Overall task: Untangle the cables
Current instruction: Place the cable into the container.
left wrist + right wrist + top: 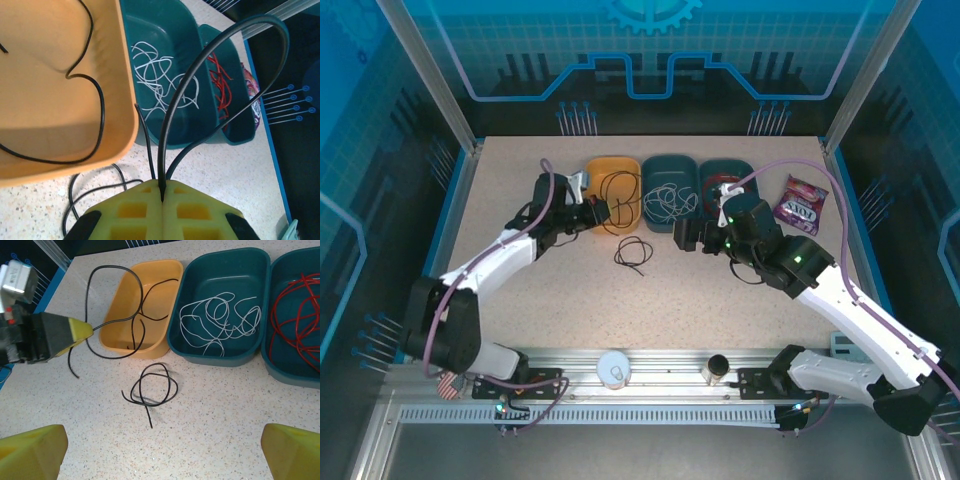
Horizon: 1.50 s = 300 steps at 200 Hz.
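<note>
My left gripper (603,210) (163,192) is shut on a black cable (172,110) over the left side of the yellow bin (613,158). That cable (110,266) arcs up from the jaws and drops into the bin. A second black cable (633,252) (177,388) lies in a small loop on the table in front of the bins. The white cable (668,200) (220,320) rests in the middle teal bin (225,355). The red cable (720,185) (295,315) is in the right teal bin (752,168). My right gripper (688,238) (164,445) hangs open above the table, near the looped black cable, holding nothing.
A purple snack bag (800,205) lies at the right of the bins. A white roll (613,368) and a dark cylinder (718,368) stand on the front rail. Purple hoses run along both arms. Blue walls border the table on both sides.
</note>
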Available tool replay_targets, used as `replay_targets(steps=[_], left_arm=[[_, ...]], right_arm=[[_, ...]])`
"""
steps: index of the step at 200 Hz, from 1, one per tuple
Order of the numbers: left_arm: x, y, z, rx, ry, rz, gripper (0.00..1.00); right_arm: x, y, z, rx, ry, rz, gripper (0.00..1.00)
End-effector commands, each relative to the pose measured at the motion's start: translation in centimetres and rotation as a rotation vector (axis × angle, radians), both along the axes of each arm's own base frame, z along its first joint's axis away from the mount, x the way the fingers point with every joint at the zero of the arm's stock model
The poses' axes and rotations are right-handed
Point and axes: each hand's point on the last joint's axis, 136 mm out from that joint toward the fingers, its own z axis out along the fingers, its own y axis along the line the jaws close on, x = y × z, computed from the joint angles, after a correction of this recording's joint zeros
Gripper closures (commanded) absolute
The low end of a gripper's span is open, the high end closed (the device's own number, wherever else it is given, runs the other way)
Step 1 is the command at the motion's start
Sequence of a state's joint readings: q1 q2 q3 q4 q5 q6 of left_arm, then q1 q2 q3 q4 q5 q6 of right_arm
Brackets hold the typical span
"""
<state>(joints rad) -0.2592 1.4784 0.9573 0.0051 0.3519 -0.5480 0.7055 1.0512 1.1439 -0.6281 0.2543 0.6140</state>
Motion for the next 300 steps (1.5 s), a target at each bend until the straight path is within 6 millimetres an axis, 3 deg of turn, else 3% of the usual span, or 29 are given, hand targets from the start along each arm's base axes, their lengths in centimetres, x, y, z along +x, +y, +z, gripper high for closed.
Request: replay_targets(steps=[1,67,134,172,230,300], left_arm=[[2.7,-0.2,1.0,-0.010,-0.050,-0.003,1.00],[7.2,1.7,-3.4,0.091,0.031,0.072,1.00],[10.2,3.5,-6.0,0.245,0.099,0.151,1.00],[10.9,3.9,-6.8,0.375,0.117,0.159,1.00],[11.4,3.1,-7.8,0.564,0.130,0.134,0.89],[11.4,4.4,-7.8,0.700,0.147,0.181,0.82]], right_arm=[[0.1,-0.6,-0.3,-0.003,0.008,-0.029,0.00],[0.4,-0.5,-0.4,-0.006,0.017,-0.030,0.00],[1.0,0.8,-1.5,0.004,0.051,-0.008,0.00],[1.2,1.3,-1.7,0.013,0.056,0.004,0.00],[1.4,1.5,-1.8,0.018,0.062,0.009,0.00],[1.3,1.6,-1.9,0.020,0.062,0.013,0.00]])
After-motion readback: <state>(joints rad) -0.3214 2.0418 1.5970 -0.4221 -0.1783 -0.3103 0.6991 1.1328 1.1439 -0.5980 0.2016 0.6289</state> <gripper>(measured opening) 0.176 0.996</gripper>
